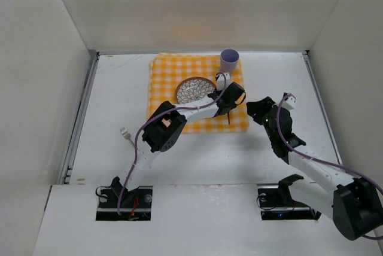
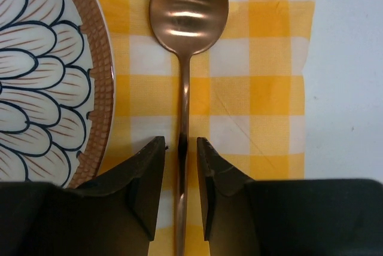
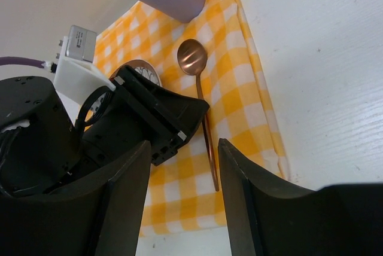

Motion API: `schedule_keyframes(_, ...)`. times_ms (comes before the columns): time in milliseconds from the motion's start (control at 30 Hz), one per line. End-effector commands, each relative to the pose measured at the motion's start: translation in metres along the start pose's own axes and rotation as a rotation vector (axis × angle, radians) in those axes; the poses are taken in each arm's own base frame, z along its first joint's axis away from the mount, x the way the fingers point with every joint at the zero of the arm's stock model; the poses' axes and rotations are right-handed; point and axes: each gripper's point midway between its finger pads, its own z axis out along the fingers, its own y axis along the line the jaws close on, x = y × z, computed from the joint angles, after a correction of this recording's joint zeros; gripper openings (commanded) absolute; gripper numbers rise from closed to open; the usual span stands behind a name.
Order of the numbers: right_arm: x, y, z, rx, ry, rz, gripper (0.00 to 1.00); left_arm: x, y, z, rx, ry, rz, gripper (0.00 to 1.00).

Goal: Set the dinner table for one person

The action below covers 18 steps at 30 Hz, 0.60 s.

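White walls close in a matte white bench [image 1: 108, 88], which fills the middle of the top view from the arm bases at the bottom up to the back wall, with thin metal rails down its left and right edges. A yellow-and-white checked cloth [image 1: 164, 67] lies in the upper middle of that view. On it sits a petal-patterned plate [image 1: 192, 90] with a brown rim, and a lilac cup [image 1: 230, 60] stands at the cloth's upper right corner. A copper spoon [image 2: 185, 88] lies flat on the cloth just right of the plate, its bowl toward the top of the left wrist view. A pale fork [image 1: 125, 132] rests on the bare bench at the left, well apart from the cloth.

The left jaws are low over the spoon's handle, parted a little, one finger [image 2: 146, 178] on each side of the handle with a thin gap showing on both sides, so nothing is gripped. The right jaws hang above the bench just right of the cloth, parted only partway and holding nothing.
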Motion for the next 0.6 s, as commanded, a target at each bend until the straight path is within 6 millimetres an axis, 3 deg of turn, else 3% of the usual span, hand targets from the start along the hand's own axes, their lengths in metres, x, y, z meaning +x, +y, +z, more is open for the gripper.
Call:
schedule_keyframes(0,-0.015,0.013,-0.001,-0.047,-0.053,0.022,0.55,-0.036,-0.015,-0.022,0.028,-0.095,-0.042,0.28)
schedule_keyframes(133,-0.017,0.013,-0.001,-0.045,-0.059,0.021,0.55,-0.061,-0.03,-0.054,0.086,-0.158,-0.042,0.34)
schedule_keyframes(233,-0.017,0.013,-0.002,-0.05,-0.059,0.027,0.54,-0.09,-0.042,-0.1,0.169,-0.233,-0.038,0.37)
schedule_keyframes(333,-0.018,0.012,-0.002,-0.045,-0.064,0.024,0.54,-0.113,-0.037,-0.145,0.235,-0.305,-0.04,0.38)
schedule_keyframes(433,-0.015,0.013,0.0,-0.048,-0.05,0.02,0.42,-0.122,-0.002,-0.182,0.241,-0.355,-0.037,0.38)
schedule_keyframes(500,-0.012,0.018,0.001,-0.058,-0.036,0.006,0.23,-0.118,0.043,-0.198,0.186,-0.371,-0.043,0.34)
schedule_keyframes(567,-0.006,0.021,0.003,-0.066,-0.009,-0.008,0.12,-0.109,0.098,-0.208,0.089,-0.381,-0.052,0.31)
